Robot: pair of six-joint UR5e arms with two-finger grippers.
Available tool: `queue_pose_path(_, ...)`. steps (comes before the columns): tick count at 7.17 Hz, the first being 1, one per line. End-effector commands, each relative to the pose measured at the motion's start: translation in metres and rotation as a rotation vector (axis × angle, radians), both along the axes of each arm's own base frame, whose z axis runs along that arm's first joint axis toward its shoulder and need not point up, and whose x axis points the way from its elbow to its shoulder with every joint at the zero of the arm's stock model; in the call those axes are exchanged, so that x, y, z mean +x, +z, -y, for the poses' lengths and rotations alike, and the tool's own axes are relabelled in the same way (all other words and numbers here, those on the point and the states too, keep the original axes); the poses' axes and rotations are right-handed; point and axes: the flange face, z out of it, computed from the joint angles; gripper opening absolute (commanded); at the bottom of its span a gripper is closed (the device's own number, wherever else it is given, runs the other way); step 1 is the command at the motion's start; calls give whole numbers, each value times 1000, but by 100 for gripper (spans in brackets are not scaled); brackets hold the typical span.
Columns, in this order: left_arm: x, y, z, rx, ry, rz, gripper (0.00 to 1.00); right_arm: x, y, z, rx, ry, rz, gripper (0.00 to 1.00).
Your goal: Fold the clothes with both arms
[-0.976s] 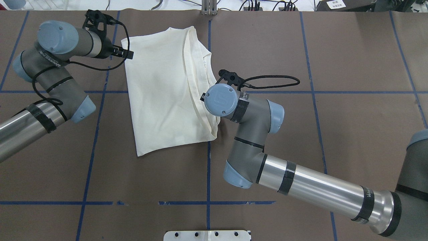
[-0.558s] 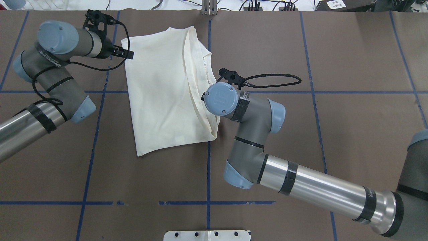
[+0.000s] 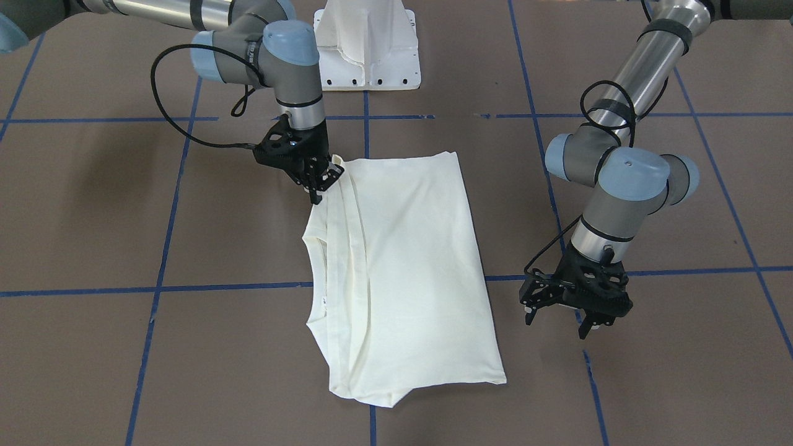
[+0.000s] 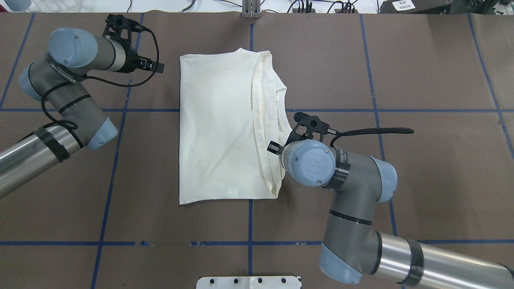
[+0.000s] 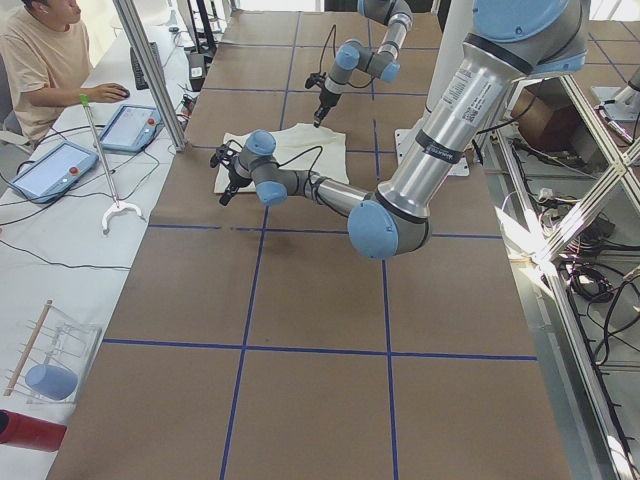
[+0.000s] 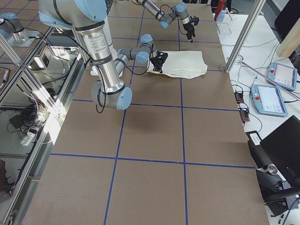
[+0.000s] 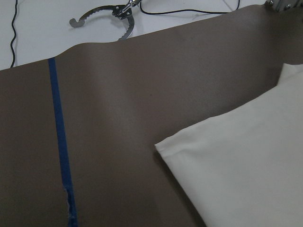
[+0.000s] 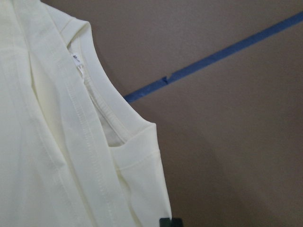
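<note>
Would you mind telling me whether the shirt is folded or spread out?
Folded: the shirt lies as a rectangle, layers stacked along the collar side.

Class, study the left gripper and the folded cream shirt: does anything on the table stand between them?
Nothing visible does. The left gripper hangs open beside the cream T-shirt, apart from it, and only bare brown table shows between them.

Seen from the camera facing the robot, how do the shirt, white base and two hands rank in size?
Shirt, largest.
White base, cut off at the top edge.
Left hand and right hand: about alike; the left sits nearer the camera, so I won't rank them.
</note>
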Motion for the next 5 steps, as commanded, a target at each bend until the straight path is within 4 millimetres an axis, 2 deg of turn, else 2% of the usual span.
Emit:
queue_pose_path(1, 6, -1, -4, -4, 6, -6, 100, 41, 44, -49, 8, -23, -35, 0)
queue_pose_path(2, 8, -4, -5, -1, 9, -9, 100, 52, 49, -52, 12, -32, -42, 25)
queue_pose_path(3, 9, -5, -7, 2, 12, -11, 100, 52, 40, -55, 66, -112, -56, 99)
queue_pose_path(5, 10, -4, -8, 1, 14, -10, 100, 46, 23, -58, 204, -254, -94, 100)
